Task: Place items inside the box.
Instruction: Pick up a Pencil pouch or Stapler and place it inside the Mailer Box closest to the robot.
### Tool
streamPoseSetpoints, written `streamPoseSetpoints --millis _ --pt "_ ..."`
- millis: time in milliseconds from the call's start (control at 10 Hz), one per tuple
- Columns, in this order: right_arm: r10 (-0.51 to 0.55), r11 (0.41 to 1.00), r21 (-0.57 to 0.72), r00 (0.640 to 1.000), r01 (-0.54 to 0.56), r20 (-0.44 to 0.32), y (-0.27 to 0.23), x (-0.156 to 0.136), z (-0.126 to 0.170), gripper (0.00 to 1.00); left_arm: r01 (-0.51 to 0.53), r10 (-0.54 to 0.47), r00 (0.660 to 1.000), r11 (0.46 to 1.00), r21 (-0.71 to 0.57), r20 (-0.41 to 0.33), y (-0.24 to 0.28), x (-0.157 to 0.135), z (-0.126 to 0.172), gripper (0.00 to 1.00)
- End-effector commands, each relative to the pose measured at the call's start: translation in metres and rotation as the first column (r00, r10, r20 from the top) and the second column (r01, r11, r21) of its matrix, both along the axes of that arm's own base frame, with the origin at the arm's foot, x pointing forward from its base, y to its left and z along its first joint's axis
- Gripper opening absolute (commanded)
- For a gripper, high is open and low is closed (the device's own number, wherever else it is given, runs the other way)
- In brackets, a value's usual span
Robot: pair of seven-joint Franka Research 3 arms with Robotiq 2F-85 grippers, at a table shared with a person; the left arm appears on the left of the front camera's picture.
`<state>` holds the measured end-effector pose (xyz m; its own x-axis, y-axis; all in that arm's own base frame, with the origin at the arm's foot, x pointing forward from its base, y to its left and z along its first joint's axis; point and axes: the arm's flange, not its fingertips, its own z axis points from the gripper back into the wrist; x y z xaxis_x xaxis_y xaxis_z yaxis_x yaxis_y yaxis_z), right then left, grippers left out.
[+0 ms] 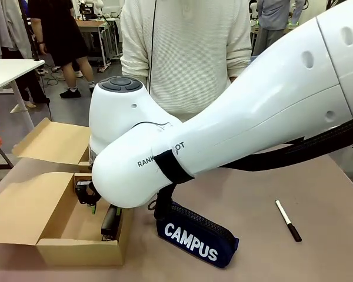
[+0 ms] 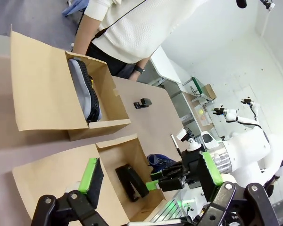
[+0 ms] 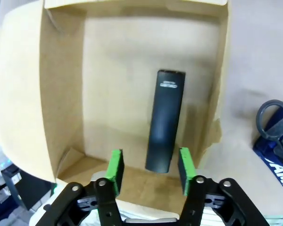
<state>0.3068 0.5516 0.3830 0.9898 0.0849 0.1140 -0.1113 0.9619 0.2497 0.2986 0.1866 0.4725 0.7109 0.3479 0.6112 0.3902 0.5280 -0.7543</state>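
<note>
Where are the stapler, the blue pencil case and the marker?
Stapler [image 3: 165, 121], right wrist view, middle of its top.
Blue pencil case [image 1: 191, 241], front view, on its lettering.
Marker [image 1: 286, 218], front view, its white barrel.

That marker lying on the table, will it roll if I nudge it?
Probably: the marker looks slim and round, lying flat on the table, so a sideways nudge may roll it. It seems light and stiff, likely lifting without sagging.
</note>
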Motion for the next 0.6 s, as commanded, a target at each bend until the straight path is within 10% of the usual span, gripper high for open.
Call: streamPoseSetpoints --millis 0,500 --pt "-0.032 0.999 -0.014 0.999 0.032 0.030 0.002 -0.006 0.004 1.00 0.001 -0.001 1.000 1.000 -0.011 0.031 -0.001 0.000 0.000 1.00" --pt "0.006 0.998 0.063 0.999 -0.009 0.035 -0.028 -0.005 0.028 1.00 0.001 -0.001 1.000 1.000 -0.011 0.031 -0.001 0.000 0.000 1.00"
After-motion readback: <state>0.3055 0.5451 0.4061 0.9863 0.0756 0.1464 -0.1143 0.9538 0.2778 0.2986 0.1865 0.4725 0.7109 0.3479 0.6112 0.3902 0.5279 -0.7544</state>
